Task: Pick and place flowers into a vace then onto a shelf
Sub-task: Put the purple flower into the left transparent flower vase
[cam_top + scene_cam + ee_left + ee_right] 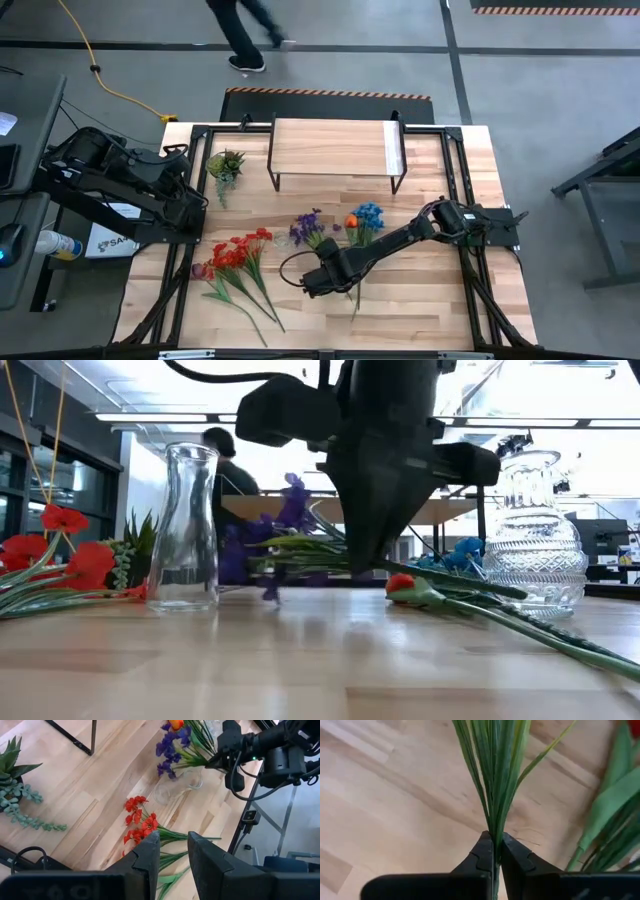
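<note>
My right gripper (316, 281) is over the table's middle, shut on a purple-bloomed flower spray (290, 520) with long grass-like leaves. Red flowers (240, 252) lie flat on the table to its left. An orange bloom (351, 221) and blue blooms (368, 213) lie beyond it. A narrow clear glass vase (190, 525) stands upright on its base. The shelf (335, 148) stands on its black legs at the far edge. My left gripper (173, 840) hangs open and high over the table's left edge, with nothing between its fingers. My right gripper pinches the purple spray's green stem (494, 827) between its two fingers, just where the leaves fan out. The fingers come from above, pointing steeply down. The spray lies about level with its bloom end off the table; whether its stem end touches the wood I cannot tell.
A small spiky green plant (226, 165) stands at the far left by the shelf. A round cut-glass vase (540, 545) stands upright on the right in the low view. Black frame rails (468, 270) run along the table's sides. A person (245, 30) walks beyond the far edge.
</note>
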